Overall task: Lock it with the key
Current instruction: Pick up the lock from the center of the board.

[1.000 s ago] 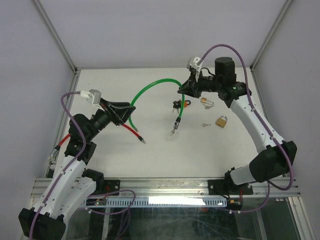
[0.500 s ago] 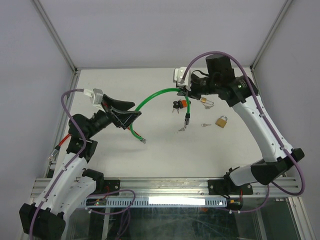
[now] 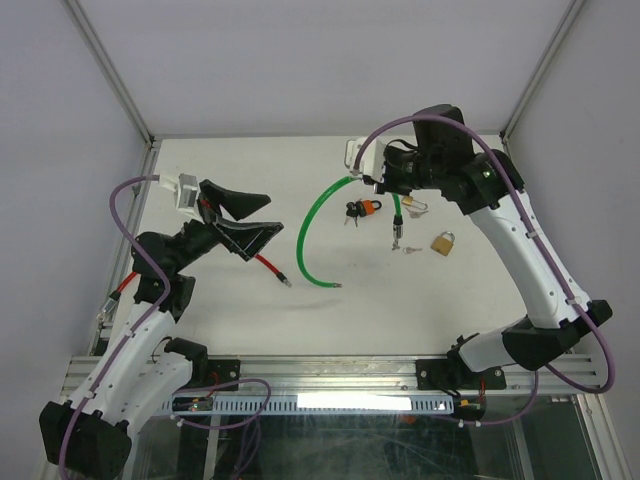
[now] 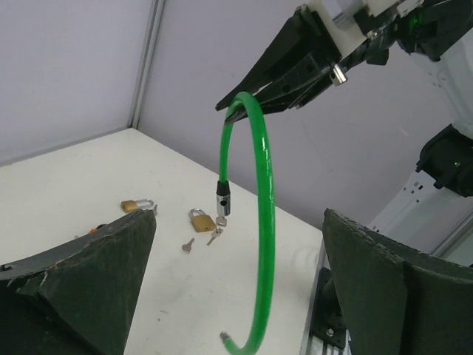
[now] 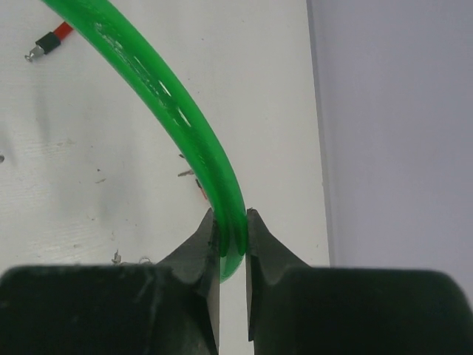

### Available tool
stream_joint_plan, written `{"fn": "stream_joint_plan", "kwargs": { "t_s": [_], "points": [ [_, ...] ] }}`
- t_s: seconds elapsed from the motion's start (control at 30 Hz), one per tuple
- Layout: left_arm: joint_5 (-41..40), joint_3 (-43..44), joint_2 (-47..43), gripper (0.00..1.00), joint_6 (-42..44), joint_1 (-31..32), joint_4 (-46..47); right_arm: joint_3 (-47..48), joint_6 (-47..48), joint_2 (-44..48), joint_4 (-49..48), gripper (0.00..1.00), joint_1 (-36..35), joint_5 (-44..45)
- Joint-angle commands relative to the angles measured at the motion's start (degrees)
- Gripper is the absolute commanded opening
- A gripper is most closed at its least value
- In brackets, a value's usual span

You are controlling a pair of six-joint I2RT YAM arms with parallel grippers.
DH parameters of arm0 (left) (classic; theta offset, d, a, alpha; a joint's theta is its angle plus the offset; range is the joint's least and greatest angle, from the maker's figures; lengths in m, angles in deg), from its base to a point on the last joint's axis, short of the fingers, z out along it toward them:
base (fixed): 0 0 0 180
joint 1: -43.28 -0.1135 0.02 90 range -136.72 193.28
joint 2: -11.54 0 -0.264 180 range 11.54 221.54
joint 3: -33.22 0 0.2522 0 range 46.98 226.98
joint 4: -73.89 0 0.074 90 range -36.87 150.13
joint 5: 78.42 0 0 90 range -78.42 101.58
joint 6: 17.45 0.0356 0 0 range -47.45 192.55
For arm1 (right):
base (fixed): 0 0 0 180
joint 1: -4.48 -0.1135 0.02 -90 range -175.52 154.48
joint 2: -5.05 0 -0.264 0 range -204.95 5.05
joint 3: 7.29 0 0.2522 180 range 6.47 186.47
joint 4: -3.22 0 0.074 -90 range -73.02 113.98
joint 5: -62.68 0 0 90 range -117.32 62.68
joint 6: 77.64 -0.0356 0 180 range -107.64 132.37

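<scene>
Pale walls (image 3: 300, 60) enclose the white desk (image 3: 400, 310) on which we inspect.

Nearest the bases, we find the left hand (image 3: 272, 213) raised above the desk, spread wide and carrying nothing. A red cable (image 3: 268, 263) lies on the desk just below it, apart from the fingers.

Further out, the green cable (image 3: 303, 240) hangs in a broad arc with its free end close to the desk. Beyond it to the right, a small key (image 3: 410, 250) lies flat and untouched, with the brass padlock (image 3: 443, 242) just beside it. An orange padlock (image 3: 362, 209) with a key bunch sits a little further back.

At the far side, the right hand (image 5: 229, 225) is closed narrowly on the green cable and holds it aloft. The cable's metal-capped end (image 4: 221, 201) dangles near the key.

We judge that locking has not begun and that the cable is only being presented. The next move calls for the free left hand to meet the right hand at the green cable. A thin key lying flat will demand a low, exact pinch.
</scene>
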Motion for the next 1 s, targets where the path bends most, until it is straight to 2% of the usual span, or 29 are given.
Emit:
{"fn": "stream_joint_plan", "kwargs": {
  "t_s": [0.0,0.17,0.3,0.4,0.67,0.8,0.97],
  "points": [
    [-2.3,0.3,-0.2,0.99,-4.3,0.4,6.5,2.9,4.9,2.8,-2.4,0.0,-0.8,1.6],
    [-0.1,2.1,6.3,0.99,-13.6,0.4,11.8,6.4,13.9,1.4,2.0,0.0,-1.7,2.3],
    [2.6,6.7,11.2,0.95,-13.3,0.5,10.1,7.1,21.6,0.5,5.5,0.0,-1.9,3.1],
    [3.8,11.2,15.0,0.89,-13.0,1.3,7.2,6.8,24.4,0.1,6.7,0.0,-2.8,3.7],
    [6.7,22.5,25.3,0.77,-9.1,8.3,-5.3,5.3,27.7,-1.0,7.5,0.0,-5.6,7.3],
    [7.7,24.2,27.8,0.7,-7.9,10.4,-7.4,4.9,27.8,-1.3,7.5,0.0,-6.7,8.0],
    [9.5,26.1,30.8,0.66,-7.9,13.3,-7.5,4.8,27.4,-1.5,7.6,0.0,-7.4,7.5]
  ]
}}
